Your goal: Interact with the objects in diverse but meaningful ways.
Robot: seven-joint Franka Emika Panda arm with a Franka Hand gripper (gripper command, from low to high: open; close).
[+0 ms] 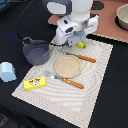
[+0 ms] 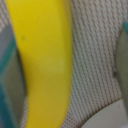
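My gripper (image 1: 79, 42) is low over the far edge of the woven placemat (image 1: 95, 85), right at the yellow banana (image 1: 81, 45). In the wrist view the banana (image 2: 45, 60) is left of centre between my blurred grey-teal fingers (image 2: 10, 75). One finger lies close against it and the other stands off with mat showing in between, so the gripper (image 2: 65, 65) is open around it. The grey-blue two-handled pot (image 1: 36, 52) sits at the exterior view's left. The flat yellow box (image 1: 35, 83) lies on the mat's near left corner. The pale blue carton (image 1: 7, 71) stands further left. The small white piece is out of view.
A round tan plate (image 1: 67, 65) sits mid-mat, with an orange-handled fork (image 1: 67, 80) on its near side and an orange-handled knife (image 1: 82, 57) on its far side. A bowl (image 1: 122, 17) stands on a brown board at the back right. The table is black.
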